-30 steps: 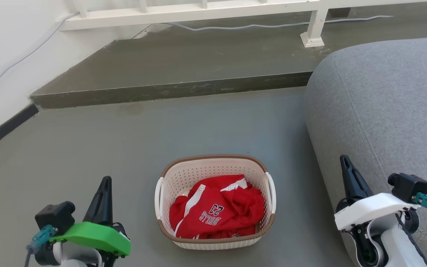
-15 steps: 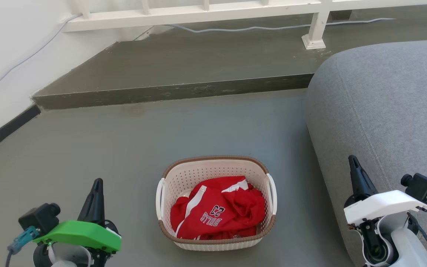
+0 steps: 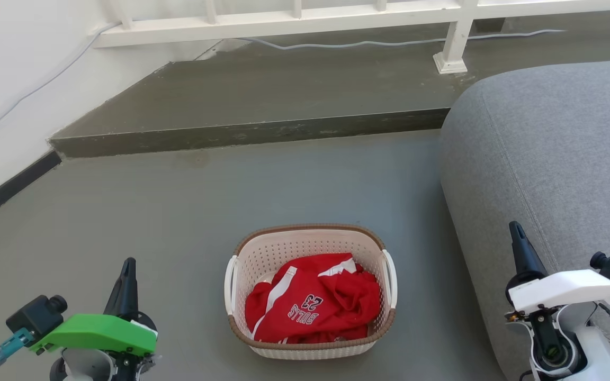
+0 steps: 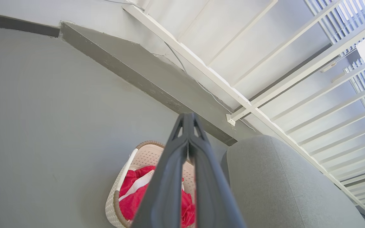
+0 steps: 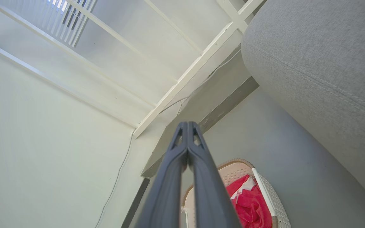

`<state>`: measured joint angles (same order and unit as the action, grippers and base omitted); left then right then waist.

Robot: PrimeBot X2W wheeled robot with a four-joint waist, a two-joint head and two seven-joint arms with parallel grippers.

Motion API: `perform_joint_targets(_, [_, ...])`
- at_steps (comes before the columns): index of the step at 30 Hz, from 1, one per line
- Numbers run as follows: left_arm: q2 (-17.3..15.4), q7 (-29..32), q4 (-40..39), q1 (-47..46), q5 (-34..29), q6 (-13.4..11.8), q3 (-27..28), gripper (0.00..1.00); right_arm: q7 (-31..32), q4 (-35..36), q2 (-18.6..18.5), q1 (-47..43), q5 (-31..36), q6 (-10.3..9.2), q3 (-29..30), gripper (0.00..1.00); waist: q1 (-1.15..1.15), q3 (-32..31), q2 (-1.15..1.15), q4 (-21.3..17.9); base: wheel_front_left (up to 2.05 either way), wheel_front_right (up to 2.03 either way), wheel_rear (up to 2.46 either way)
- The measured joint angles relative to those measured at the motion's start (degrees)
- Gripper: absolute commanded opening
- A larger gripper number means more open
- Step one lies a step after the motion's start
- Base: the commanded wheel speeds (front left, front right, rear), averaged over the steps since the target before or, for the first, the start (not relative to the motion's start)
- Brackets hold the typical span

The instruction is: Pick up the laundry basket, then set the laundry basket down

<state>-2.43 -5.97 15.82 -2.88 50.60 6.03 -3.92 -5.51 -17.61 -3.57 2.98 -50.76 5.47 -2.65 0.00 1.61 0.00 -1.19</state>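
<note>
The laundry basket (image 3: pixel 305 246) stands upright on the grey floor (image 3: pixel 178 211), near the middle of the scene and close to us. A crumpled red jersey (image 3: pixel 313 307) with white trim and the number 23 lies inside it. We can make out its brown rim and a white handle on each short side, the left handle (image 3: pixel 229 279) and the right handle (image 3: pixel 391 279), and nothing is touching either one.

The left gripper (image 3: pixel 128 263), under its green housing, hangs to the near left of the basket, well apart from it. In the left wrist view its two dark fingers (image 4: pixel 169 177) are pressed together along their length and hold nothing. The right gripper (image 3: pixel 514 228), under its white housing, sits to the near right, against the flank of a rounded grey sofa (image 3: pixel 548 159) and likewise clear of the basket. In the right wrist view its fingers (image 5: pixel 169 177) also meet at the tips with nothing between them. Both grippers point toward the far side of the room.

Beyond the basket the floor rises in a low concrete step (image 3: pixel 262 129). A pale cable (image 3: pixel 337 41) runs across the raised part, below a white railing (image 3: pixel 284 20). A white wall (image 3: pixel 8 63) closes the far left.
</note>
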Motion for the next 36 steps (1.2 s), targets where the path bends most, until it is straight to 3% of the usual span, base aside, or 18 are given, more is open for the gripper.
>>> perform_joint_targets(36, [0.0, 7.5, 0.0, -0.1, 24.6, 0.5, 4.8, 0.0, 7.1, 0.6, 0.7, 0.1, -24.5, 0.57, 6.2, 0.0, 0.0, -0.9, 0.0, 0.7, 0.0, 0.0, 0.0])
